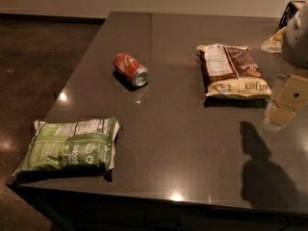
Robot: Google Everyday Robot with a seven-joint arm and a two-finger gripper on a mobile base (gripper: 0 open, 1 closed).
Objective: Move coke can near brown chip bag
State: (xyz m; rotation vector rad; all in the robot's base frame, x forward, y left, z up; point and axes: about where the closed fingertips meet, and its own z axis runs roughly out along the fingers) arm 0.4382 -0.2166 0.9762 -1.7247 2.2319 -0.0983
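Note:
The coke can (131,69) lies on its side on the dark table (173,138), left of centre, with its silver end facing front right. The brown chip bag (232,71) lies flat at the right, its cream-yellow band toward the front. My gripper (283,107) hangs at the right edge of the view, just right of and in front of the brown bag, far from the can. It holds nothing that I can see.
A green chip bag (70,146) lies at the table's front left corner. The arm's shadow (262,170) falls on the front right of the table. A dark rack sits at the far right. The floor lies to the left.

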